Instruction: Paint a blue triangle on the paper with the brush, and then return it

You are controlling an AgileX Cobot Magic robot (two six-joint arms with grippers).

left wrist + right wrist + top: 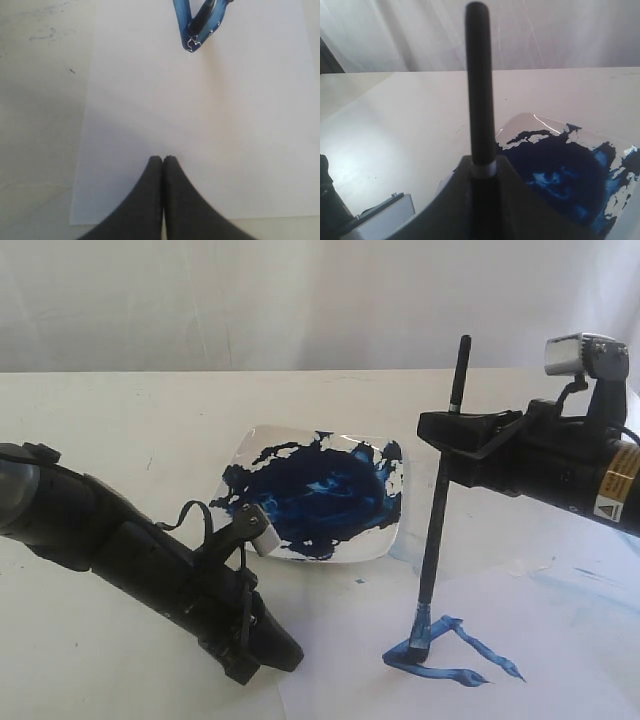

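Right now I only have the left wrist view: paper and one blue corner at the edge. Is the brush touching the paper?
Observer: Yes. The brush stands nearly upright, bristles down on the blue triangle, at its left-hand corner in the exterior view.
Operator: What's holding it?
Observer: The right end effector, shut on the upper handle.
Operator: Where's the paint?
Observer: On a plate beyond the paper, smeared dark blue.

A cream-white desk (120,420) carries a square plate (250,445) smeared with dark-blue paint, set near its middle and well short of the far edge. A white paper (345,635) lies flat toward the near edge, beside the plate.
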